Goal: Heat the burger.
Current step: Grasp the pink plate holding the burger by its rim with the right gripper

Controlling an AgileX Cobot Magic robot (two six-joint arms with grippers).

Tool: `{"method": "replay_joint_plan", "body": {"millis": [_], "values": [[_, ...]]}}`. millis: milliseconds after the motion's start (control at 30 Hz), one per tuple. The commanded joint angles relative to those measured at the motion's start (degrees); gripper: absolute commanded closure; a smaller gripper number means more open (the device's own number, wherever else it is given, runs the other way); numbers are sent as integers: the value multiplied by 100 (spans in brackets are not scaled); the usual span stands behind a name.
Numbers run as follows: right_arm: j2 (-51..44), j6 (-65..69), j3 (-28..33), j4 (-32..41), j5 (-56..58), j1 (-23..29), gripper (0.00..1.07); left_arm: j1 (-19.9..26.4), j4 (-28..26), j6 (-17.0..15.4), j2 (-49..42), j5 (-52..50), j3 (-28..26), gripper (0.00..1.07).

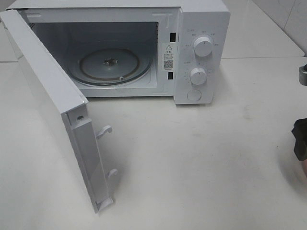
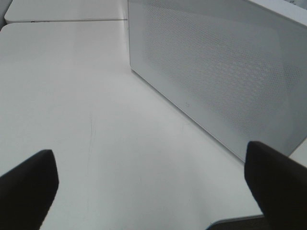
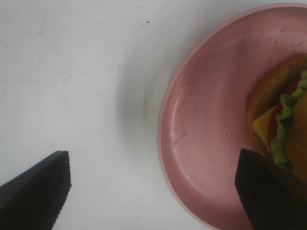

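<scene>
The burger [image 3: 273, 91] lies on a pink plate [image 3: 206, 143] and shows only in the right wrist view, cut off by the frame edge; I see brown bun, green lettuce, yellow cheese and a red layer. My right gripper [image 3: 153, 191] is open and empty above the table, with one fingertip [image 3: 268, 191] over the plate beside the burger and the other over bare table. In the exterior high view only a dark part of the right arm [image 1: 301, 139] shows at the right edge. My left gripper [image 2: 153, 191] is open and empty, high over the table near the microwave door's outer face [image 2: 225, 72].
The white microwave [image 1: 201, 48] stands at the back of the white table [image 1: 201, 158]. Its door [image 1: 53, 110] is swung wide open toward the front left. A glass turntable [image 1: 110, 64] lies inside the cavity. Two dials [image 1: 203, 47] and a button are on its right panel.
</scene>
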Motion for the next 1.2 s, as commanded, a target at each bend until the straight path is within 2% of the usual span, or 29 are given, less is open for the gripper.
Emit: {"method": "replay_joint_plan", "body": {"millis": [33,433,867,1167,1200], "values": [[315,-23,-11,-69,-183,-246,19,0,-11,-6,-29,-80,17,9],[1341,143,-11,-292,-796,-269,21,0,-11,-6,-29,-80,17,9],[2143,138,-11,-309,-1518,-791,25,0,-11,-6,-29,-80,17,9],[2441,195,-17,-304,-1627,-791,35,0,-11,-6,-29,-80,17,9],[2441,275,-17,-304,-1616,-791,40,0,-11,-6,-29,-80,17,9]]}}
